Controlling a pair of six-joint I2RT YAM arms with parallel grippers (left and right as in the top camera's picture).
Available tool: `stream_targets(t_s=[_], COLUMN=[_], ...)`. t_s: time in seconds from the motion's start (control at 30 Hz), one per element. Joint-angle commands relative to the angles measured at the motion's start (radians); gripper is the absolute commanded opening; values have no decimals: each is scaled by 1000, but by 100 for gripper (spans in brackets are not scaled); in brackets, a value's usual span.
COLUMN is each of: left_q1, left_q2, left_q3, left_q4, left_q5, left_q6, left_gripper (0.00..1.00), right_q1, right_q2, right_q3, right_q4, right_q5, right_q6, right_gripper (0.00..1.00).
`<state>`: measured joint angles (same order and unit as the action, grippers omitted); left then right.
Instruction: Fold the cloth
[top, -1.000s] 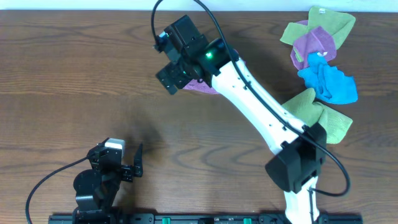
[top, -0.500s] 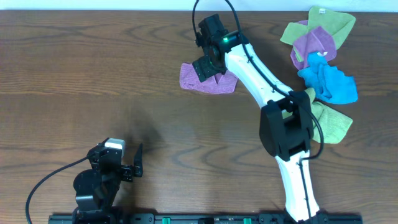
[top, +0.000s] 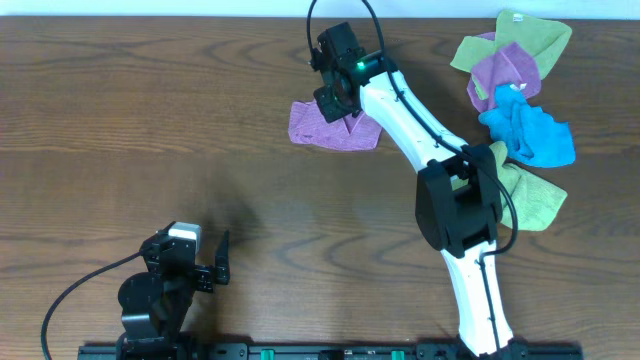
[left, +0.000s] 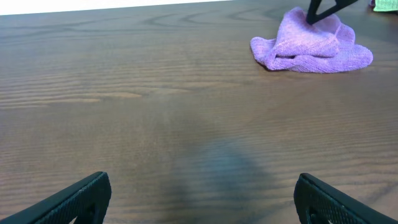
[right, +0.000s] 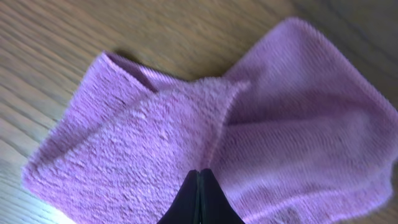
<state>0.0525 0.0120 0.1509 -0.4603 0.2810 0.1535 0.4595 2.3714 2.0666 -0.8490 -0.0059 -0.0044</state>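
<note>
- Overhead: the purple cloth (top: 330, 132) lies crumpled at upper centre, the right gripper (top: 338, 102) over its top edge; the left gripper (top: 221, 262) sits at lower left.
- Left wrist: the left gripper's fingers (left: 87, 196) are spread wide over bare wood; the cloth is at upper right.
- Right wrist: the right gripper's fingers (right: 211, 202) are shut just above the cloth.

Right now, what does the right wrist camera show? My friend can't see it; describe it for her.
A rumpled purple cloth lies on a wooden table, one flap folded over another. The right gripper, two black fingers pressed together, points at the cloth's middle from the bottom edge; whether it pinches fabric is unclear.
</note>
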Motion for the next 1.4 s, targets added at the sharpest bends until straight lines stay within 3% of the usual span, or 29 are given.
stream_targets(t_s=[0.0,0.2,0.27,0.3,0.37,0.47,0.63,0.87,1.2,1.23,1.3,1.33,1.37], left_q1=[6,6,6,6,6,6,6,6,6,6,6,6,6], left_q2=[-8,-8,-8,-8,-8,-8,-8,-8,-8,-8,-8,-8,-7], left_q3=[-20,-20,-20,-20,-20,-20,-20,-20,-20,-20,-20,-20,-20], left_q4=[1,1,1,1,1,1,1,1,1,1,1,1,1], left_q5=[-7,-7,-7,-7,-7,-7,-7,-7,-7,-7,-7,-7,-7], left_q6=[-12,-12,-12,-12,-12,-12,-12,-12,-12,-12,-12,-12,-12], left_gripper=[96,95,95,95,95,95,95,95,95,95,95,95,95], right_q1=[4,56,76,82,89,79,13,-79,-86,-85,-85,-85,-85], right_q2=[-3,-10,-10,-10,-10,-2,3,3,3,3,3,3,3], right_q3=[53,261,319,337,347,308,169,46,-103,-113,-119,-119,-119], right_q4=[18,26,9,-8,-51,-126,-122,-56,47,53,56,58,61], right_q5=[-97,-233,-195,-144,-11,106,58,-168,-370,-375,-397,-416,-430], right_q6=[3,-18,-52,-66,-92,-137,-139,-139,-143,-143,-143,-143,-142], right_gripper=[1,1,1,8,50,64,73,70,68,64,33,8,1])
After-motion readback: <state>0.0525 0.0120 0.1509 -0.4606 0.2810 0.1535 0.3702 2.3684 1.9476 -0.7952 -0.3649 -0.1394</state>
